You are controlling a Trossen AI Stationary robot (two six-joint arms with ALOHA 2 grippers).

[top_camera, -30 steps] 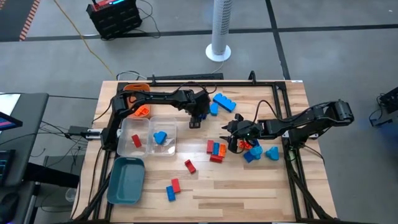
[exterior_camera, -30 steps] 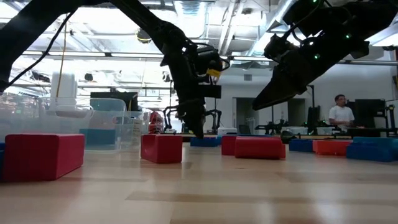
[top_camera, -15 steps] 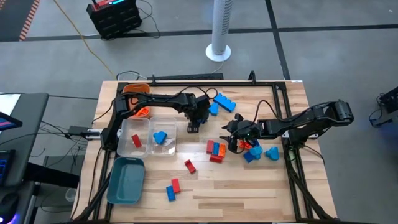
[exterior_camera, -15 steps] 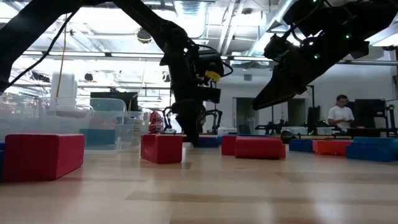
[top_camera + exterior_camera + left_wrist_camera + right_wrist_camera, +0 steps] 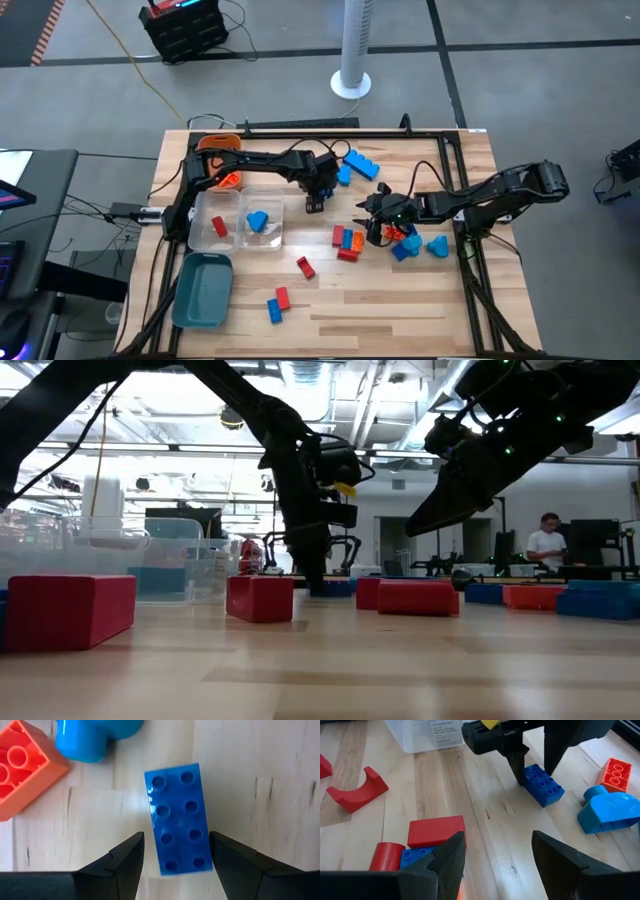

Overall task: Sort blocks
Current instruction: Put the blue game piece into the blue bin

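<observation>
Left gripper (image 5: 175, 852) down over a blue brick (image 5: 178, 817) lying flat, studs up, on the table (image 5: 400, 310): fingers released, one either side of the brick, not visibly touching it. An orange brick (image 5: 22, 767) and a rounded blue piece (image 5: 92, 737) lie just beside it. Right gripper (image 5: 497, 852) hovers apart, fingers spread and holding nothing, near a red brick (image 5: 436, 831) and a red arch (image 5: 357, 790); clear tray (image 5: 437, 732) beyond.
</observation>
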